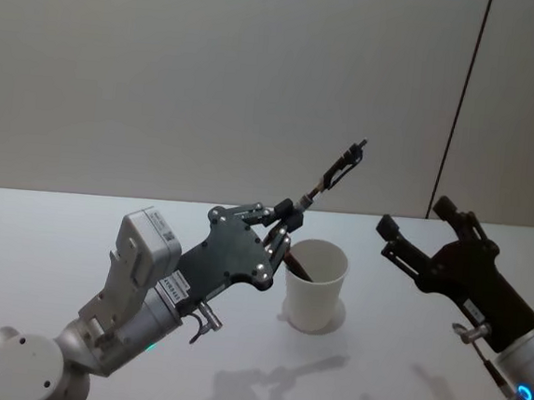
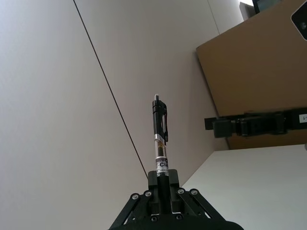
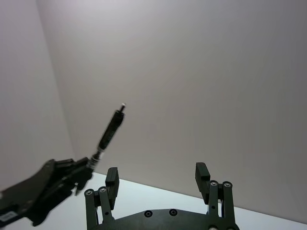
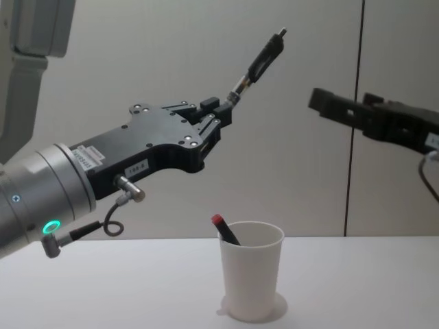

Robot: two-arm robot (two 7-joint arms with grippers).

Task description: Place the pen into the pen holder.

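Pen (image 4: 257, 62) (black clip top, clear labelled barrel) is being pinched at its lower end by the left gripper (image 4: 218, 113) jaws, high over the white paper-cup pen holder (image 4: 251, 288), tilting up and rightward. Right gripper (image 1: 415, 218) is hovering, jaws spread.

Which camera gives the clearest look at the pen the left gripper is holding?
The left wrist view: the pen stands close, clamped in the left gripper, clip and label showing. Head and chest views show it slanting high above the paper cup; the right wrist view shows it farther off, past the open right gripper.
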